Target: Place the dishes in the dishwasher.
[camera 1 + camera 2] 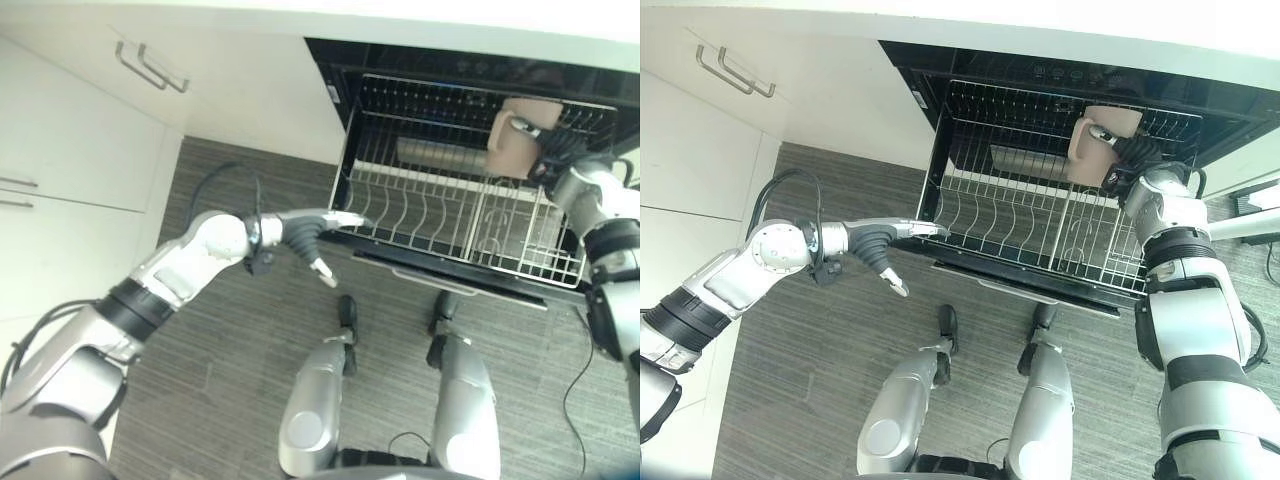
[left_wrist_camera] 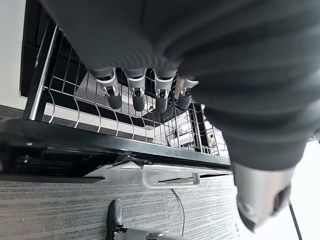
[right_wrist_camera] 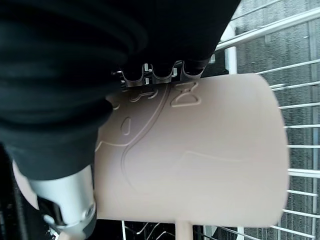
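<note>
A beige mug (image 1: 520, 135) hangs over the back right of the pulled-out wire rack (image 1: 440, 215) of the open dishwasher. My right hand (image 1: 560, 155) is shut on the mug; the right wrist view has its fingers curled over the mug's (image 3: 200, 150) embossed side and the thumb pressed against it. My left hand (image 1: 310, 232) reaches to the rack's front left corner with straight fingers (image 2: 135, 90) at the wire edge and the thumb hanging apart. It holds nothing.
White cabinets with bar handles (image 1: 150, 65) stand to the left of the dishwasher under a white counter. A silvery item (image 1: 440, 155) lies at the rear of the rack. The dishwasher's front handle (image 2: 170, 180) juts over grey floor (image 1: 230, 360).
</note>
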You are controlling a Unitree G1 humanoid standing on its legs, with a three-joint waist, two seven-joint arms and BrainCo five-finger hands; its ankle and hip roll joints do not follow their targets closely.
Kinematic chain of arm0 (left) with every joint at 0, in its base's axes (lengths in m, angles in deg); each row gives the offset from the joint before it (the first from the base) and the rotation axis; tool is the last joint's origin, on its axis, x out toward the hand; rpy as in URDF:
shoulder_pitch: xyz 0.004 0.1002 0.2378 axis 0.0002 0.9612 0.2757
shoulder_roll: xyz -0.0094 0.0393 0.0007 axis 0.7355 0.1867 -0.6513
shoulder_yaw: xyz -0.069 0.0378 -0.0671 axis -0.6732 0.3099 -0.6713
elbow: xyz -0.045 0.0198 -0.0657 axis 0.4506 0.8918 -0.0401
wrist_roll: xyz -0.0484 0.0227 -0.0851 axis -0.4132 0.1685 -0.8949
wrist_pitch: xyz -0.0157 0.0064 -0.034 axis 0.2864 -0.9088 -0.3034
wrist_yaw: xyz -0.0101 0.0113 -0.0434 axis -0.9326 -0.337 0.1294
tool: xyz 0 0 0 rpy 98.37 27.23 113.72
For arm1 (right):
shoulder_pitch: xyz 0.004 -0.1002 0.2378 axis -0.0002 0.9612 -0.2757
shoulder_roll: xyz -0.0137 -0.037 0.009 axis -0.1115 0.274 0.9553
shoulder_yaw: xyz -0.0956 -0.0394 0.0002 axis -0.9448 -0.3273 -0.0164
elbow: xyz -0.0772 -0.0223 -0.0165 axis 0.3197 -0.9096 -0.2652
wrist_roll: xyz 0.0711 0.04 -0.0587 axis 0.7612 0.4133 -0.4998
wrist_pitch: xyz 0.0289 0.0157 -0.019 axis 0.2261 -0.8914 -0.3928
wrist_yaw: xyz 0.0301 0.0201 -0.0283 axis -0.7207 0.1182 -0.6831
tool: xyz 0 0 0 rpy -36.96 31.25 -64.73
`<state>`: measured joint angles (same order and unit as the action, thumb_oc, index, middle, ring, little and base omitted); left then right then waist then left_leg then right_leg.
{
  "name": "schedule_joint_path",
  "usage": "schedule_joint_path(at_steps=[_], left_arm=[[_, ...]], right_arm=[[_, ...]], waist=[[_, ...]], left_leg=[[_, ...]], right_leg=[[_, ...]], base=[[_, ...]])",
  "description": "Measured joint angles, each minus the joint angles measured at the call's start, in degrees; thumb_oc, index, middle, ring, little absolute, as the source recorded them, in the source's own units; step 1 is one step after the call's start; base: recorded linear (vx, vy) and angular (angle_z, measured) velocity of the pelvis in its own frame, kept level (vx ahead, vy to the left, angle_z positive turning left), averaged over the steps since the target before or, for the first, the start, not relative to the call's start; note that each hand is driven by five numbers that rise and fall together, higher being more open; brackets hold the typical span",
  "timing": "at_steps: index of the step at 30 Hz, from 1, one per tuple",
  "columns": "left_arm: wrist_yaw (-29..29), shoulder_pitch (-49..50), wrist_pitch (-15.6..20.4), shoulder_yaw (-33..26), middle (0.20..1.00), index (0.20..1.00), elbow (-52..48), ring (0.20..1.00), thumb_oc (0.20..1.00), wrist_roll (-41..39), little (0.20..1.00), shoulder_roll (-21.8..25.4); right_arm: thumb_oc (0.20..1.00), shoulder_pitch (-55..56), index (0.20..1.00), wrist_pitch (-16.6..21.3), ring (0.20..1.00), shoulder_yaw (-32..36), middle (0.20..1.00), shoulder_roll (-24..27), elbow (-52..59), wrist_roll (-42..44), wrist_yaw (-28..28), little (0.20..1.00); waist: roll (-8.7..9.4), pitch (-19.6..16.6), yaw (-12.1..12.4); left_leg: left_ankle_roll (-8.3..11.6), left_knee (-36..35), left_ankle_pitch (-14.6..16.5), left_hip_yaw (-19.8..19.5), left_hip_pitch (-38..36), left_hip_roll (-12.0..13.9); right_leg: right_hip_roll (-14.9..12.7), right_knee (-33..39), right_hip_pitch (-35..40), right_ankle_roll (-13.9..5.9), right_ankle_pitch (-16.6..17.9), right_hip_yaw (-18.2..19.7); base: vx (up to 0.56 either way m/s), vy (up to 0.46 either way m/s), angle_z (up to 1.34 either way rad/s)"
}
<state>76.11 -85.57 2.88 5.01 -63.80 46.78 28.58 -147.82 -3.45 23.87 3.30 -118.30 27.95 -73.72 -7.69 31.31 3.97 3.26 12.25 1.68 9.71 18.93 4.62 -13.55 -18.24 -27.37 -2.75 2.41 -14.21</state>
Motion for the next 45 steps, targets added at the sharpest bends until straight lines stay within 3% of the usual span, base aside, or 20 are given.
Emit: schedule_joint_path(at_steps=[8, 13, 20, 22, 23, 28, 32, 37, 38, 45], left_arm=[[-2.6, 0.9, 0.1, 0.0, 1.000, 1.000, -0.1, 1.000, 1.000, 0.2, 1.000, -1.9], [-4.2, 2.3, 0.1, 0.0, 1.000, 1.000, -0.1, 1.000, 1.000, 1.5, 1.000, -4.3], [-5.5, 3.2, 0.1, 0.0, 1.000, 1.000, -0.2, 1.000, 1.000, 2.7, 1.000, -4.5], [-5.8, 3.4, 0.1, 0.0, 1.000, 1.000, -0.2, 1.000, 1.000, 3.0, 1.000, -4.8], [-5.9, 3.5, 0.1, 0.0, 1.000, 1.000, -0.2, 1.000, 1.000, 3.0, 1.000, -5.0], [-6.5, 3.7, 0.1, 0.0, 1.000, 1.000, -0.2, 1.000, 1.000, 4.7, 1.000, -5.1], [-7.3, 4.9, 0.1, 0.2, 1.000, 1.000, -0.2, 1.000, 1.000, 4.7, 1.000, -5.1], [-9.3, 8.4, 0.1, 0.8, 1.000, 1.000, -0.3, 1.000, 1.000, 5.0, 1.000, -5.4], [-10.5, 10.7, 0.1, 0.7, 1.000, 1.000, -0.4, 1.000, 1.000, 5.4, 1.000, -5.7], [-13.0, 14.4, 0.1, 0.3, 1.000, 1.000, -1.9, 1.000, 1.000, 7.1, 1.000, -6.3]], right_arm=[[0.200, 4.4, 0.200, -0.2, 0.200, 0.8, 0.200, -4.1, 0.5, -1.2, 3.5, 0.200], [0.200, 4.3, 0.200, -0.1, 0.200, 0.8, 0.200, -4.8, 1.2, -2.3, 6.6, 0.200], [0.200, 5.1, 0.200, 1.2, 0.200, 0.9, 0.200, -5.5, 2.5, -2.7, 10.0, 0.200], [0.944, 5.1, 0.944, 1.9, 0.944, 0.8, 0.944, -5.5, 2.5, -2.8, 10.0, 0.944], [1.000, 5.1, 1.000, 1.9, 1.000, 0.8, 1.000, -5.5, 2.5, -2.9, 10.0, 1.000], [1.000, 5.3, 1.000, 2.3, 1.000, 0.8, 1.000, -6.1, 2.5, -6.0, 13.1, 1.000], [1.000, 5.3, 1.000, 6.5, 1.000, 0.8, 1.000, -8.4, 2.5, -14.8, 24.0, 1.000], [1.000, 7.2, 1.000, 10.8, 1.000, 3.0, 1.000, -7.5, 6.6, -24.9, 39.1, 1.000], [1.000, 9.0, 1.000, 11.9, 1.000, 3.3, 1.000, -7.4, 8.8, -27.9, 44.5, 1.000], [1.000, 14.6, 1.000, 11.9, 1.000, 5.2, 1.000, -7.9, 11.4, -32.1, 54.1, 1.000]], waist=[[-0.28, -0.2, -1.4], [-1.51, -1.0, -1.5], [-1.89, -1.2, -1.8], [-1.89, -1.2, -1.7], [-1.89, -1.2, -1.7], [-1.92, -1.2, -1.3], [-2.10, -1.4, -0.9], [-2.24, -1.5, -1.5], [-2.27, -1.5, -2.1], [-3.60, -2.4, -3.2]], left_leg=[[-0.41, 0.0, -0.3, 0.9, -0.5, -0.1], [-0.57, 0.0, -0.4, 1.2, -0.1, -0.1], [-0.60, -0.2, -0.5, 1.5, -0.1, -0.1], [-0.60, -0.1, -0.5, 1.5, -0.1, -0.2], [-0.60, -0.1, -0.5, 1.5, -0.1, -0.2], [-0.65, 0.0, -0.5, 1.5, -0.2, -0.3], [-0.74, -0.2, -0.5, 1.8, -0.9, -0.7], [-1.11, -0.8, -0.6, 2.3, -1.8, -1.5], [-1.36, -1.4, -0.8, 2.8, -2.0, -1.7], [-1.78, -3.7, -1.3, 4.2, -4.4, -2.1]], right_leg=[[0.0, 0.1, -0.1, -0.07, 0.6, 1.0], [0.0, 0.1, -0.7, -0.01, 0.8, 1.3], [0.1, 0.1, -0.9, -0.03, 0.9, 1.5], [0.0, 0.1, -0.9, -0.07, 1.0, 1.5], [0.0, 0.1, -0.9, -0.07, 1.0, 1.5], [0.0, 0.1, -0.8, -0.04, 1.1, 1.6], [-0.1, 0.1, -0.3, -0.16, 1.2, 2.0], [-0.9, 0.3, 0.0, -0.64, 1.5, 2.6], [-1.0, 0.8, 0.0, -0.92, 1.7, 3.0], [-0.8, 2.0, 0.9, -1.22, 2.3, 4.2]], base=[[-0.02, 0.036, -0.05], [-0.03, 0.015, -0.03], [-0.02, -0.004, -0.02], [0.00, 0.000, 0.00], [0.00, 0.000, 0.00], [0.00, 0.009, 0.00], [0.04, 0.066, -0.01], [0.01, 0.064, -0.03], [0.04, 0.093, -0.11], [0.03, 0.071, -0.10]])
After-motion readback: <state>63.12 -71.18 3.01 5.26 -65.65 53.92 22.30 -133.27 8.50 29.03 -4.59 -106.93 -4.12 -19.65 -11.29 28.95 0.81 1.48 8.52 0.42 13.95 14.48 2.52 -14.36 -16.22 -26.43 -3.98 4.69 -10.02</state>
